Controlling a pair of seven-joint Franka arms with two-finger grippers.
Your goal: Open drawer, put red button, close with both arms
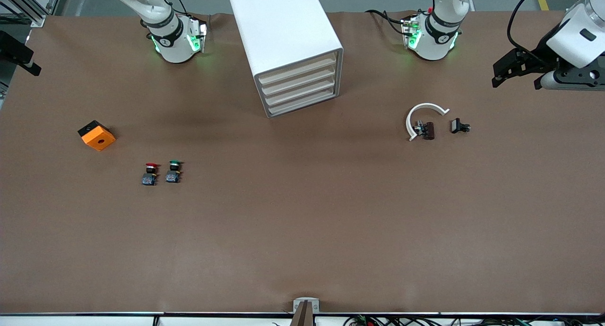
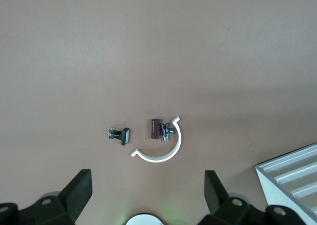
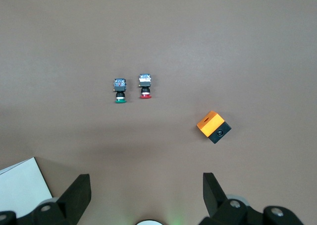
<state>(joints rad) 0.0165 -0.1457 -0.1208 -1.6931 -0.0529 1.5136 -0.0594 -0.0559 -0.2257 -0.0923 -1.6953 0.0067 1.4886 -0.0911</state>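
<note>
Red button point(image 1: 150, 173) lying flat; cap end toward cabinet point(image 1: 288, 42).

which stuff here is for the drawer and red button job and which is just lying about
For the job:
- cabinet with four shut drawers
- red button
- left gripper, open, above the table near the white arc
- right gripper, open, above the table near the buttons

Lying about:
- green button
- orange cube
- white arc piece
- brown part
- small black part
</note>
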